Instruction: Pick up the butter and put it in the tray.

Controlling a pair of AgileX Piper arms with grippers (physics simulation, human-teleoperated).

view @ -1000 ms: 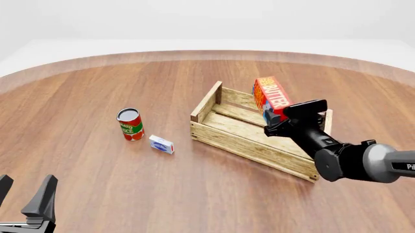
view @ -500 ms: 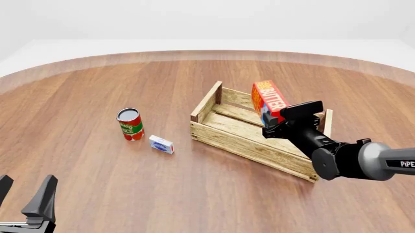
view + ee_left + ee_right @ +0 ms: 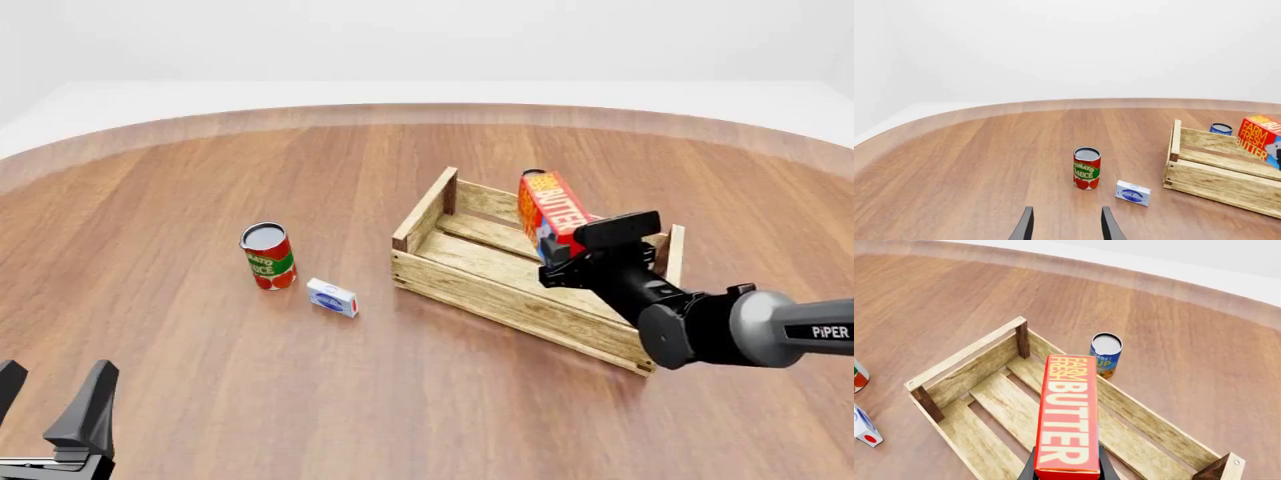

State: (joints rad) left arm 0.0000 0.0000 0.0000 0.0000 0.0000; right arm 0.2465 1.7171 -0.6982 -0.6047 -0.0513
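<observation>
The butter [image 3: 550,212], a red carton with white "BUTTER" lettering, is held tilted over the right half of the tray [image 3: 507,305], its lower end down between the slat walls. My right gripper [image 3: 563,246] is shut on its lower end. In the right wrist view the butter [image 3: 1067,415] stands between the fingers [image 3: 1102,471], above the tray floor [image 3: 997,412]. The left wrist view shows the butter [image 3: 1259,140] and the tray [image 3: 1217,182] at the far right. My left gripper [image 3: 51,388] is open and empty at the near left corner, and shows again in its own view [image 3: 1066,226].
A tomato sauce can [image 3: 268,256] stands left of the tray, with a small white-blue box [image 3: 332,298] lying beside it. A blue can [image 3: 1105,355] stands just beyond the tray's far wall. The round table edge curves behind.
My right gripper has lowered the butter a little further into the tray and tipped it slightly. The left arm has not moved.
</observation>
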